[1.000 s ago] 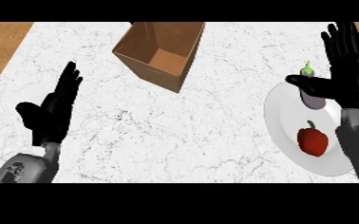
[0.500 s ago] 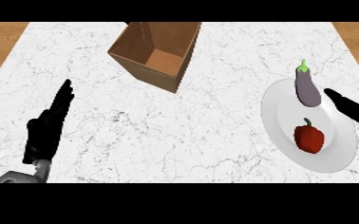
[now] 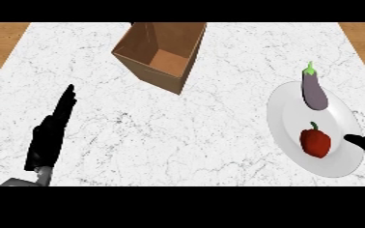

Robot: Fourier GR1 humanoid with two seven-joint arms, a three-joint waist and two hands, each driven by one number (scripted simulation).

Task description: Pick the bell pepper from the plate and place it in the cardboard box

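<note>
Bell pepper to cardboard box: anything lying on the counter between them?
Nothing in the head view: past the plate's rim, only bare marble counter separates the bell pepper from the cardboard box. The eggplant sits off that line.

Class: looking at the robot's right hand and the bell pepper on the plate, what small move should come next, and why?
Probably bring the right hand leftward over the plate to the bell pepper. Only a sliver of that hand shows at the right edge, beside the pepper, which lies unheld near the eggplant; the cardboard box waits.

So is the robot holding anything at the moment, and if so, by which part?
Nothing is held. The left hand is open above the counter, and only a fingertip of the right hand shows, beside the bell pepper, which lies on the plate.
</note>
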